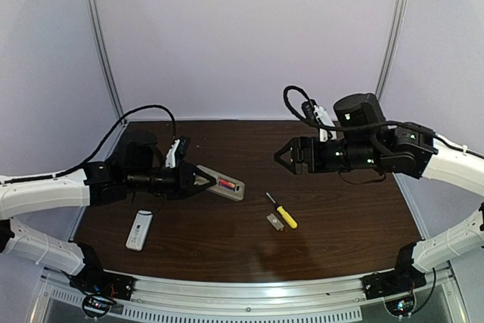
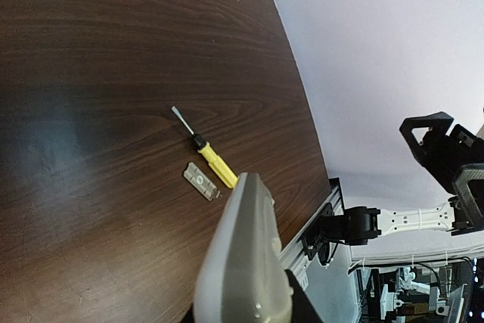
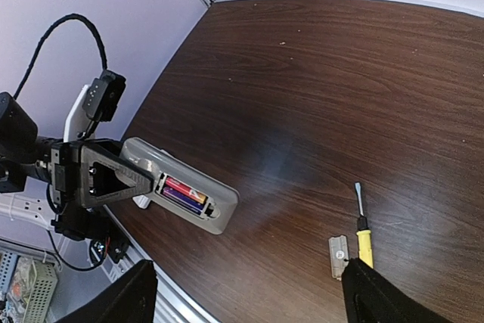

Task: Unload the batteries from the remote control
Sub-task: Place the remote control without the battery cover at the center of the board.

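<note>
Left jaws grip remote (image 3: 221, 215); open compartment (image 3: 206, 208) holds red battery (image 3: 187, 188), purple battery (image 3: 178, 199).

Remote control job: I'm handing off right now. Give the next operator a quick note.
Left gripper: shut on the grey remote control, its back uncovered.
Right gripper: open, empty, in the air.
Batteries: red and purple ones show inside the remote.
Done: cover plate is off, on the table beside the yellow screwdriver.
Left: take every battery out.
</note>
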{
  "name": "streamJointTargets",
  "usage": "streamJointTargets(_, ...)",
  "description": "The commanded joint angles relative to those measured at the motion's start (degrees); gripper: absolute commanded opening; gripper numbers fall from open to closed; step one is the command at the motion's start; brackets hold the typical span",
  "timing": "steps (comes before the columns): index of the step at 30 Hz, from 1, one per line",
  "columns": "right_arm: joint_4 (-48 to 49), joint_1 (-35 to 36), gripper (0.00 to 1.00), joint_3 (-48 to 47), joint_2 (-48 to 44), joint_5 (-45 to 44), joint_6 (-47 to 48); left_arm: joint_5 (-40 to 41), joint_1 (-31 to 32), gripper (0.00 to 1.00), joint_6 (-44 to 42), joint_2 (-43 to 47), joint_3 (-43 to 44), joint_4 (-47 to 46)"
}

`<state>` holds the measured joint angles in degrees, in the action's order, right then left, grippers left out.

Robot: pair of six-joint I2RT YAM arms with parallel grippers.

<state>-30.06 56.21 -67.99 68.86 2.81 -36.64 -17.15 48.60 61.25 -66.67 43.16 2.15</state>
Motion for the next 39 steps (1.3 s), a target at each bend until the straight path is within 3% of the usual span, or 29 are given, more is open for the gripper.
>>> streamJointTargets(1,-6.08,-0.3,0.87,0.77,-1.73,-5.76,3.62,-2.54,0.27,0.0,2.07,-0.11,-2.96,-8.03)
streamJointTargets(18,-11.25,-0.3,0.89,3.84,1.19,-7.48,5.44,-6.8,0.27,0.0,4.79,-11.27,-9.64,-23.62)
streamJointTargets(27,-11.24,-0.31,0.89,5.83,0.81,-7.57,5.11,-9.12,0.27,0.0,4.84,-17.5,-9.55,-27.78)
streamJointTargets(39,-11.56,-0.31,0.9,7.08,2.77,-6.87,5.48,-8.99,0.27,0.0,6.64,-19.14,-13.74,-30.66)
